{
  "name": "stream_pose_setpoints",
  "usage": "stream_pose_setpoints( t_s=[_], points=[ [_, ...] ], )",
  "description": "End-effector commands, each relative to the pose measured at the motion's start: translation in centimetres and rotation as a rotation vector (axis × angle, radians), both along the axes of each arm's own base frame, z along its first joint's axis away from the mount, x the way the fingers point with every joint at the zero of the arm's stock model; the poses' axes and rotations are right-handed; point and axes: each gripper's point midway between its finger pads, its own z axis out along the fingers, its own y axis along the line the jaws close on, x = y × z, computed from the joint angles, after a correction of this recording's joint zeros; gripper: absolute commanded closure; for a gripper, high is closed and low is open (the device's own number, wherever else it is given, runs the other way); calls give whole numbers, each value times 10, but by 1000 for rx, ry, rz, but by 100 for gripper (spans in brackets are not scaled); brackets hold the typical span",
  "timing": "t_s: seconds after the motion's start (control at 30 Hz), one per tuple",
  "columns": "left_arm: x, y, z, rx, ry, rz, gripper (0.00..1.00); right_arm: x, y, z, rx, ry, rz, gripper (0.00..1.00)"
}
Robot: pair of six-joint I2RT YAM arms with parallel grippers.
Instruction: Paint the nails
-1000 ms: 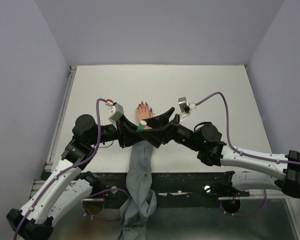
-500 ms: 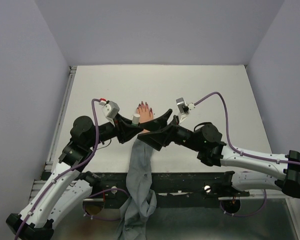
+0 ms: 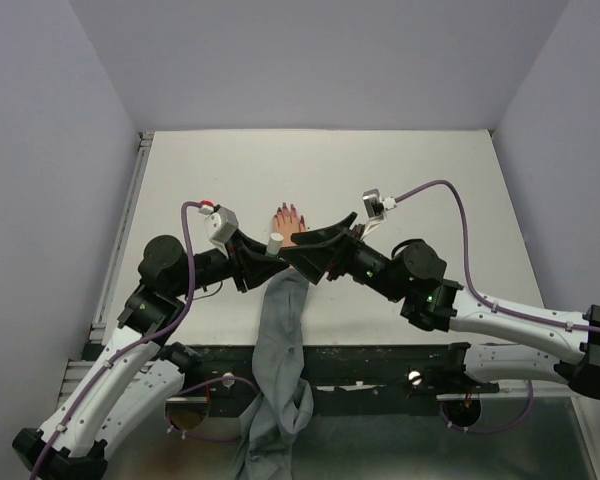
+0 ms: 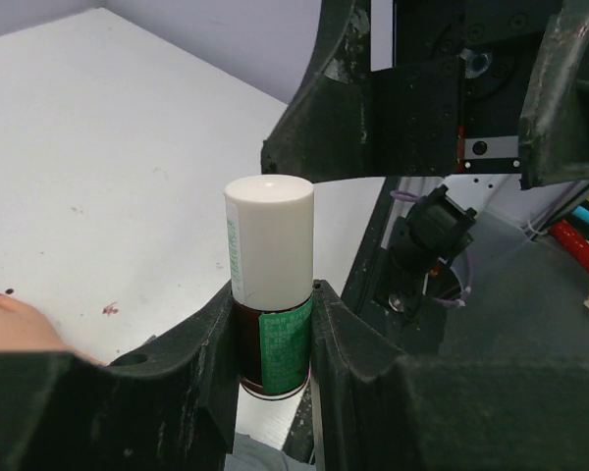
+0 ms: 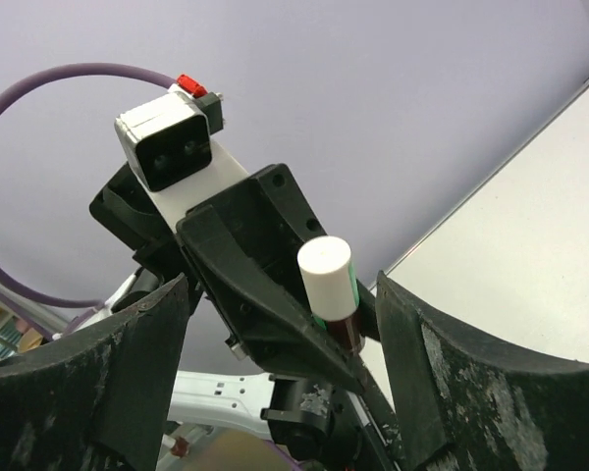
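White table (image 3: 430,180) holds a mannequin hand (image 3: 288,224) with dark nails (image 3: 292,208); left pincer (image 4: 275,339) grips a bottle (image 4: 269,245), right pincer (image 5: 280,324) stands open.

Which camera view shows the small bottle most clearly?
The left wrist view. There the bottle fills the middle of the frame, clamped in the left gripper, with its white cap and green label plain to see. The right wrist view shows it smaller, mostly the cap. The top view shows only a tiny white cap.
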Motion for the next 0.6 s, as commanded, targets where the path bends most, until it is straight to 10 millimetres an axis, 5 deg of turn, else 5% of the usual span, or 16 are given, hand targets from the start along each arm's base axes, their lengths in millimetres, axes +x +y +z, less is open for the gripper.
stream_pose_setpoints(
  t_s=[0.0,0.57],
  points=[
    [-21,-12,7,-35,-11,-170,100,6,2,11,-6,-8,-34,16],
    [-18,-15,4,-45,29,-171,100,-13,31,23,62,-50,127,16]
  ],
)
